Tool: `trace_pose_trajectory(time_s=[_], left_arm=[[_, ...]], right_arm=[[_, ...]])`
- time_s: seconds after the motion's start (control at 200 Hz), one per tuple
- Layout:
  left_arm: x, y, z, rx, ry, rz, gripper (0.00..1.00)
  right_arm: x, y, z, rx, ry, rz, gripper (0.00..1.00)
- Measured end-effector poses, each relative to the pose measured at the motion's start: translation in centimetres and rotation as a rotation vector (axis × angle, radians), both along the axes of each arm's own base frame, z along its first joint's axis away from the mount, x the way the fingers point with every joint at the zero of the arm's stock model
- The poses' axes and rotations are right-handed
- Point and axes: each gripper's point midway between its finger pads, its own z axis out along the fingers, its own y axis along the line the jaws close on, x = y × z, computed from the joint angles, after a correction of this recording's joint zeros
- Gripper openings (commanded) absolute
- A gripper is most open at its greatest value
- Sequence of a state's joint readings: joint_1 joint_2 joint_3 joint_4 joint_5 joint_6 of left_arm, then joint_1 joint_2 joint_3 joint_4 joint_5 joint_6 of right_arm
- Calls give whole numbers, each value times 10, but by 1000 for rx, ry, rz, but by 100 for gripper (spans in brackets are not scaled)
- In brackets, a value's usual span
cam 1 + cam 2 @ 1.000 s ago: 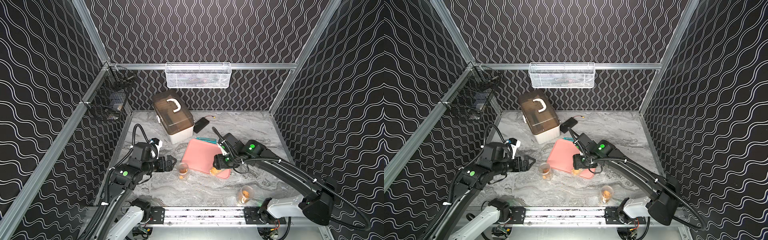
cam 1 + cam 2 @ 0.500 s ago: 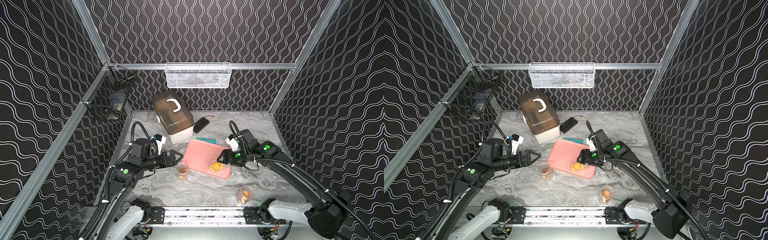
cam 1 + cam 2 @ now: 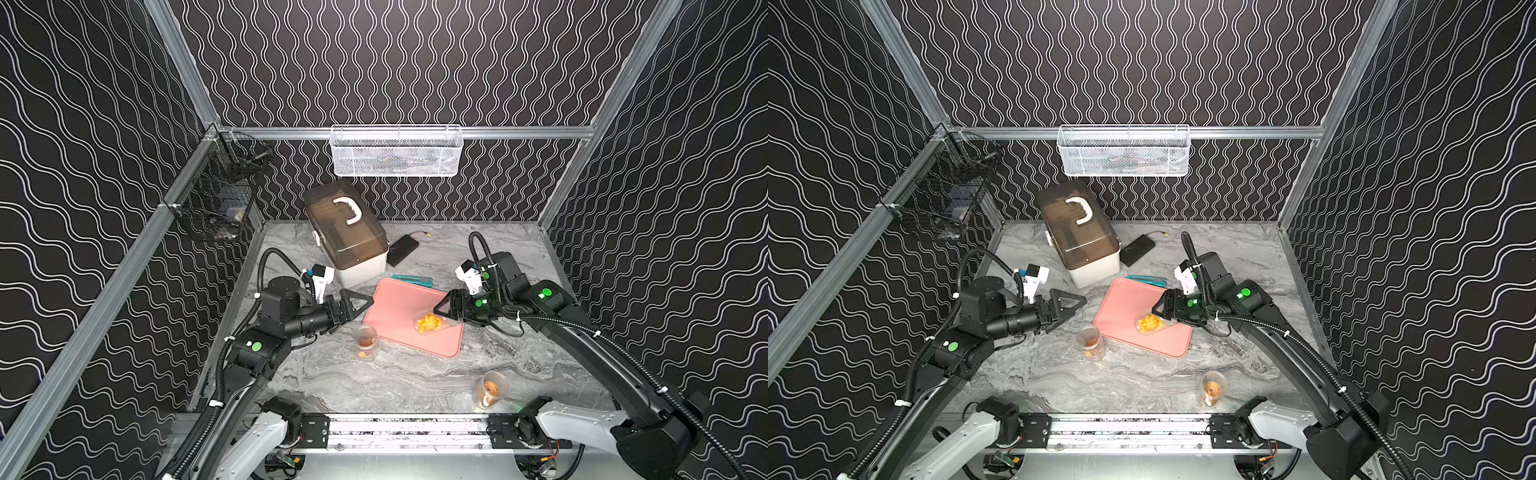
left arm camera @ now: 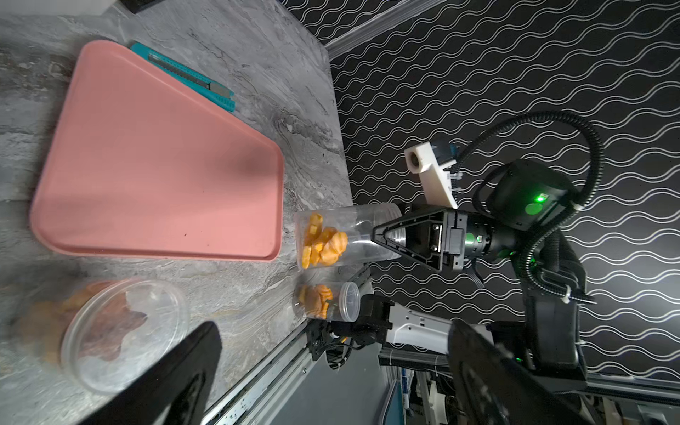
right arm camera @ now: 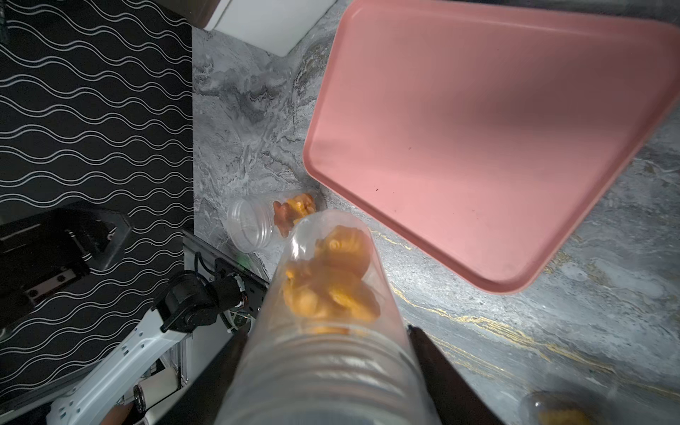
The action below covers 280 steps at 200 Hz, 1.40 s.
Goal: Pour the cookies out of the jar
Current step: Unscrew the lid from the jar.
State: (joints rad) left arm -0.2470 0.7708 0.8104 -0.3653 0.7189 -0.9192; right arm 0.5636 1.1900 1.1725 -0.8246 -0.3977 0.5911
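We had the right gripper (image 3: 443,316) clamped on the clear jar (image 4: 355,235) near its threaded mouth. The jar lay sideways over a corner of the pink tray (image 3: 397,297), presumably so spills land there. The cookies (image 4: 323,243) sat bunched at its closed end, and the left gripper (image 3: 360,304) hung wide open, empty.

A tray (image 3: 399,307) lies mid-worktop (image 3: 395,382), a box (image 3: 345,237) behind-left of it, a cutter (image 3: 411,280) along its back edge, a tipped jar (image 4: 353,235) holding the cookies (image 4: 323,244) above its right part, a second jar (image 3: 365,341) by its front-left corner, and a third jar (image 3: 490,388) nearer the front right.
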Motion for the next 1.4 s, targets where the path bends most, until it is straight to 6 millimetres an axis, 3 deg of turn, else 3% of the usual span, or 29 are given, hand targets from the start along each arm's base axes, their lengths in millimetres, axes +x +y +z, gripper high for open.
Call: trace_pose_trajectory(time_s=[0.305,0.69,1.401], left_arm=[[1,-5,7,-79,7,-8,99],[2,-9,-2,-161,41,-11,99],[7,-18,-1,-332,50,-27,99]], right_arm=[[2,5,10,61,4,2,65],[6,11,22,152,16,-11,65],[16,21,51,322,6,-22,65]])
